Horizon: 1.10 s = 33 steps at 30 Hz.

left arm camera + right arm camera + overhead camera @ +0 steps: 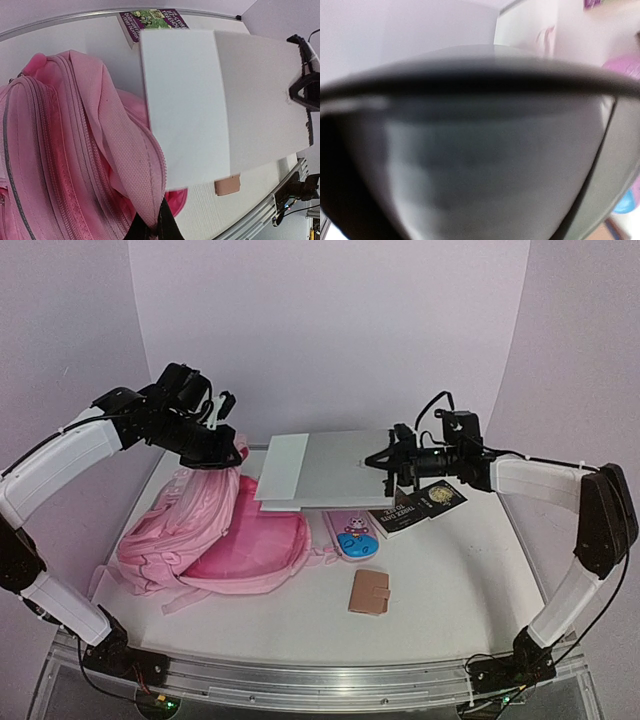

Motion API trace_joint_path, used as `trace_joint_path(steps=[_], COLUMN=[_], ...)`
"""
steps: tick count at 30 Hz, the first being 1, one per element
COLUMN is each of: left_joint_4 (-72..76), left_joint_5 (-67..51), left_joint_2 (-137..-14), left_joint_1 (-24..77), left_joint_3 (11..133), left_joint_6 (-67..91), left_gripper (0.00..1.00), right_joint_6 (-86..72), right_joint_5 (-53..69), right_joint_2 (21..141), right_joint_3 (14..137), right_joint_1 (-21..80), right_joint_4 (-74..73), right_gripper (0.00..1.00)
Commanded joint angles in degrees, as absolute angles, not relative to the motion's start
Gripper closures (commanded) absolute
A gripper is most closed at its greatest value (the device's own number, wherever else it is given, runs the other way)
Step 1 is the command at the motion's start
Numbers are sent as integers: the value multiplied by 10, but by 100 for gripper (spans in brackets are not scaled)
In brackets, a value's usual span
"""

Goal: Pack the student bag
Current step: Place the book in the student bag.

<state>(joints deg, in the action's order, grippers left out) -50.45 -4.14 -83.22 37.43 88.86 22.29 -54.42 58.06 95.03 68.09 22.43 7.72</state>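
Feeding a flat white board (pixel 300 470) toward the student bag (pixel 215 535), judging by the layout. Lies at centre left of the overhead view, soft and slumped on the table (pixel 470 570), with its top edge drawn up toward the upper left. Pinched there by the left gripper (pixel 222 447), fingers closed tight on a fold of pink fabric beside the zip. Clamped along the board's right edge by the right gripper (pixel 383 463), at centre right, jaws closed down on the thin panel; too blurred in the right wrist view to add more. Overhangs the bag's upper right corner, held roughly level.

To do it well:
- Raise the pinched fabric high and away so the mouth gapes.
- Dip the board's left edge and slide it in along the back wall.
- Expect limp cloth to fold under the leading corner and jam.
- Steer clear of the small pink case (pixel 355 538) and dark book (pixel 420 505) just below the right wrist.
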Motion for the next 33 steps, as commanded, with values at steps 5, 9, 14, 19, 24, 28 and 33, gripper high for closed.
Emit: trace_joint_path(steps=[5,9,14,19,24,28,33], left_joint_4=[-385,-370,-363,-366,-366,-361,-356], left_joint_5=[-93,-121,-131,-142,-149,-168,-192], left_joint_2=[-805,-808,-809,-809,-810,-814,-815], left_joint_1=[375,375,375,375,374,374,375], left_joint_3=[931,930,938,939,938,940,941], left_joint_6=[197,193,188,181,174,167,165], left_gripper=[100,100,100,100,100,100,100], right_joint_6=[-682,-710,-752,-800,-791,-786,-762], right_joint_5=[568,522,461,439,393,376,353], right_joint_2=[998,1040,1099,1162,1198,1253,1310], right_joint_3=[654,676,709,759,796,833,861], right_joint_1=[313,352,393,425,463,488,499], right_joint_4=[271,296,348,404,392,385,364], right_gripper=[100,100,100,100,100,100,100])
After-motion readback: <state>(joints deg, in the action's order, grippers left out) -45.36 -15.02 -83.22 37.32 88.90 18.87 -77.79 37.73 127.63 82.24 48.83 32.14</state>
